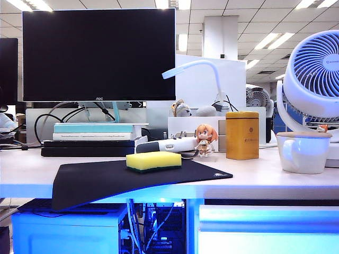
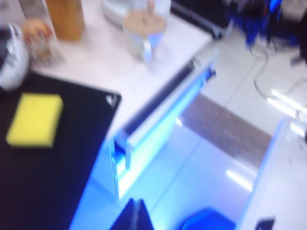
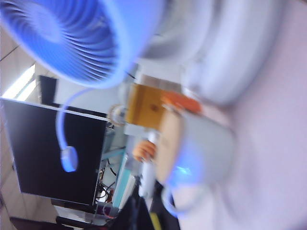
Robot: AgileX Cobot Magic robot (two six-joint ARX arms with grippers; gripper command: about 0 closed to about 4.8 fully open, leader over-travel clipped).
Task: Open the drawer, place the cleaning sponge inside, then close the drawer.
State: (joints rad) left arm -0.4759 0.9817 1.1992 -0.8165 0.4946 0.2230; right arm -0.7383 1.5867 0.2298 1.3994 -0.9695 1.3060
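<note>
Office ceiling lights run back over a white desk (image 1: 32,172) crowded with a black monitor (image 1: 98,54), a golden tin canister (image 1: 242,135), a little figurine (image 1: 204,139), a white mug (image 1: 303,152) with a wooden lid, and a big white fan (image 1: 312,74) at the desk's right end. On a black mat (image 1: 106,179) that overhangs the front edge, the cleaning sponge (image 1: 153,161) lies flat, yellow side up, well apart from the mug and canister. Under the front edge toward the right end sits the drawer (image 1: 267,231), its pale blue front closed or nearly so. Neither arm shows from the room side. The left gripper (image 2: 135,215) hangs out past the desk's front edge above the floor, dark tips pressed together on nothing. The right gripper (image 3: 139,213) floats by the mug, also pressed together and empty.
</note>
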